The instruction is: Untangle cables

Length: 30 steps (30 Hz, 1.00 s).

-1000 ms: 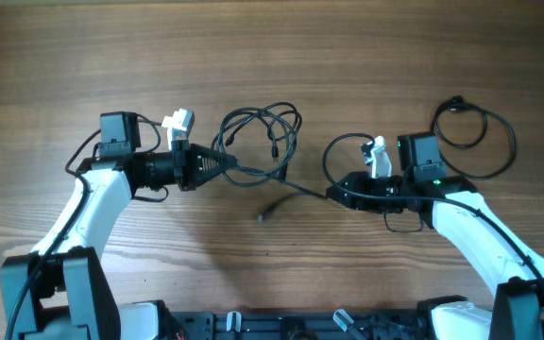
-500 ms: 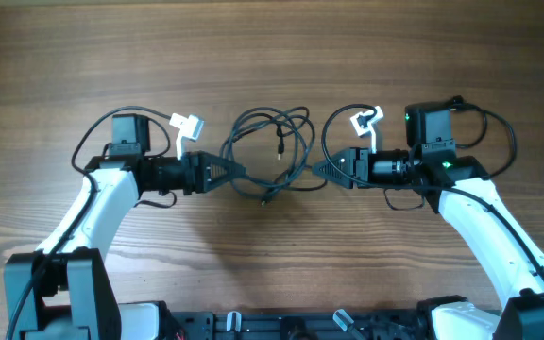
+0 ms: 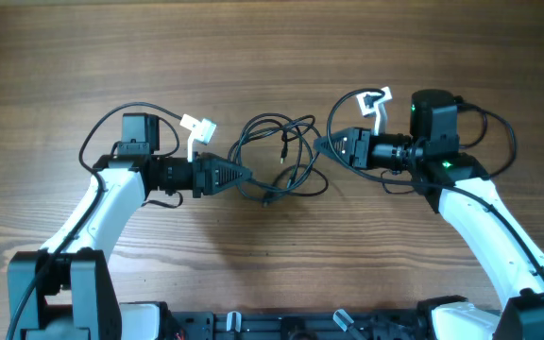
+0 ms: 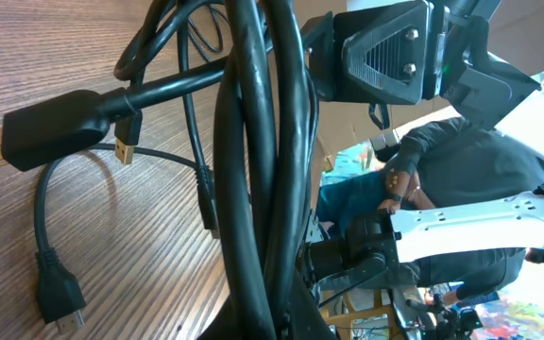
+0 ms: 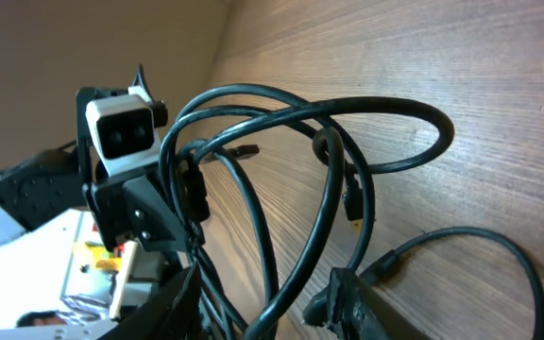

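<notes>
Untangling looks barely begun: the thin black plug-ended cables (image 3: 281, 156) sit in one knotted clump; the left gripper (image 3: 245, 176) pinches its strands; the right gripper (image 3: 321, 144) straddles others, grip unclear.

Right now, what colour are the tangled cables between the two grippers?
Black. The cables show best in the left wrist view.

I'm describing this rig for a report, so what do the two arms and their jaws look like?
Both the left arm and right arm have white curved shells and black wrists tapering to black pointed jaws. Each wrist carries a black camera box and a white bracket; thin black wires loop off them. A green light glows on the right.
</notes>
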Each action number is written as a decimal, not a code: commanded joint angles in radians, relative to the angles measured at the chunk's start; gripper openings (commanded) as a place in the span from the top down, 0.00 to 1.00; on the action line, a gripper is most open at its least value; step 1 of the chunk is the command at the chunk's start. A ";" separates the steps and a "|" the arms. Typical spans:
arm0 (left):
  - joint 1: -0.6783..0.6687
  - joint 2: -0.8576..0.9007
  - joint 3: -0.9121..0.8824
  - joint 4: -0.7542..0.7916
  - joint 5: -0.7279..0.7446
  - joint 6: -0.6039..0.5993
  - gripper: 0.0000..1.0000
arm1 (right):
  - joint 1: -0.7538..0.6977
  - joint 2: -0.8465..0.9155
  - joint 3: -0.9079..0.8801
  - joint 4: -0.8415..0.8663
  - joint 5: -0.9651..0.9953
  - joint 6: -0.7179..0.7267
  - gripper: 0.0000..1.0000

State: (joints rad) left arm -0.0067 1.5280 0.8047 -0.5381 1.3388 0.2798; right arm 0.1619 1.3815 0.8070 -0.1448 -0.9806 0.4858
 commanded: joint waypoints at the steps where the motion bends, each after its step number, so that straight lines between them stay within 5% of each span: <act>1: -0.002 -0.007 -0.003 0.003 0.013 0.027 0.96 | -0.002 -0.011 0.016 0.002 -0.044 0.070 0.55; 11: -0.002 -0.007 -0.003 0.003 0.014 0.027 0.96 | 0.019 -0.011 0.016 0.087 -0.068 0.207 0.59; 30: -0.002 -0.007 -0.003 0.003 0.013 0.027 0.96 | 0.088 0.005 0.000 0.018 0.102 0.197 0.58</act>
State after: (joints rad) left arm -0.0067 1.5280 0.8047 -0.5381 1.3319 0.2798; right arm 0.2417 1.3815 0.8085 -0.1341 -0.8707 0.6880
